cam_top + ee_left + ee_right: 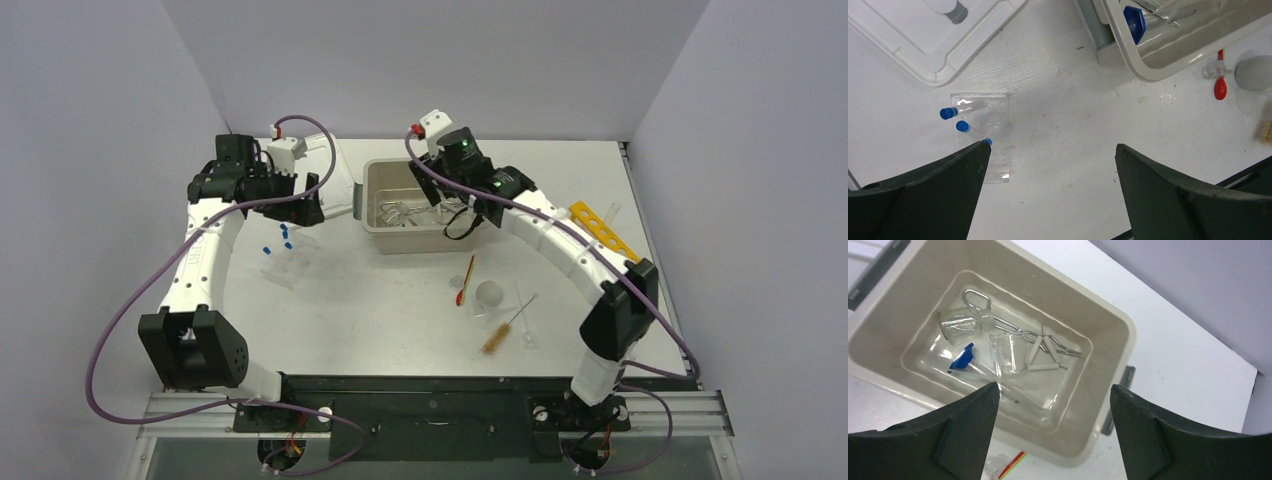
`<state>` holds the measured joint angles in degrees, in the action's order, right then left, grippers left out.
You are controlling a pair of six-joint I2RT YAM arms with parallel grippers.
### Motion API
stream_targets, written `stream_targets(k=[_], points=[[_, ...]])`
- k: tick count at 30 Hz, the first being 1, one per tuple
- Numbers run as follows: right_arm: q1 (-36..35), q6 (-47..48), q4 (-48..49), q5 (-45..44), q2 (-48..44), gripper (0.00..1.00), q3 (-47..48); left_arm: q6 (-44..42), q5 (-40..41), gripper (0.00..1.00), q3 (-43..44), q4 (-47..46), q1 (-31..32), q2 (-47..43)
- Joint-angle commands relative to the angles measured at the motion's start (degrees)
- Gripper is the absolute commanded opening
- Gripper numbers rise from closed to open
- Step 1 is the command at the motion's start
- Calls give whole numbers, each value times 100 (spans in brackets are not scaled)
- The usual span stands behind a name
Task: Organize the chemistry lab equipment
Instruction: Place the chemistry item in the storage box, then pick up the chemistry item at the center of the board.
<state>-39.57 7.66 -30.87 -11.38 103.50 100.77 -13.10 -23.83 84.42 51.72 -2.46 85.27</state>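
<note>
The right hand (1053, 390) hangs over the beige tub (1108, 320), its two dark fingers spread wide with nothing between them. Below it on the tub floor lie a blue-capped tube (962, 360), a glass beaker (955, 322) on its side, a clear square piece (1008, 352), metal forceps (979, 297) with their loop handles toward the upper left of the frame, and a wire triangle (1045, 367) with white sleeves.

The left hand (1053, 147) is equally wide open and empty, poised above the bare tabletop (1063, 100). By its left fingertip a clear flat rack (995, 160) lies on the tabletop, with three blue caps (949, 113) along the rack's left side; the nearest is partly hidden by the finger. The white lid (923, 45) fills the upper left of that view and a corner of the tub the upper right.

In the top view, below the tub toward the lower right, the green-and-red spatula (465, 280) lies just beside a pale round item (490, 293), and the wire brush (497, 335) lies nearer the arm bases. A yellow rack (603, 230) sits near the tabletop's right edge.
</note>
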Motion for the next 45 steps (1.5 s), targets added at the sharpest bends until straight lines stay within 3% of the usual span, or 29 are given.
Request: stream_targets(k=[1,4,8,15,31,38,45], points=[[-62,-1269,-54,-688,-1195,79,-593,-34,-180,97,190,-28,-9,-84],[15,-1899,-135,-551,-1943,81,-1532,-15,-262,97,90,-166,-9,-154],[-119,-2853,1,-1095,-2786,80,-3175,47,-371,97,72,-186,0,-147],[-73,-3843,469,-794,-3390,79,-5002,103,-409,97,38,-213,7,-204],[1240,-4841,2308,1863,-2857,78,-6397,-8,-298,97,-189,-237,75,-293],[1246,-4834,2299,1894,-3000,70,-6472,0,-267,97,-189,-216,110,-257],[1065,-4575,1608,1084,-3142,68,-6299,1,-239,97,-198,-207,164,-270]])
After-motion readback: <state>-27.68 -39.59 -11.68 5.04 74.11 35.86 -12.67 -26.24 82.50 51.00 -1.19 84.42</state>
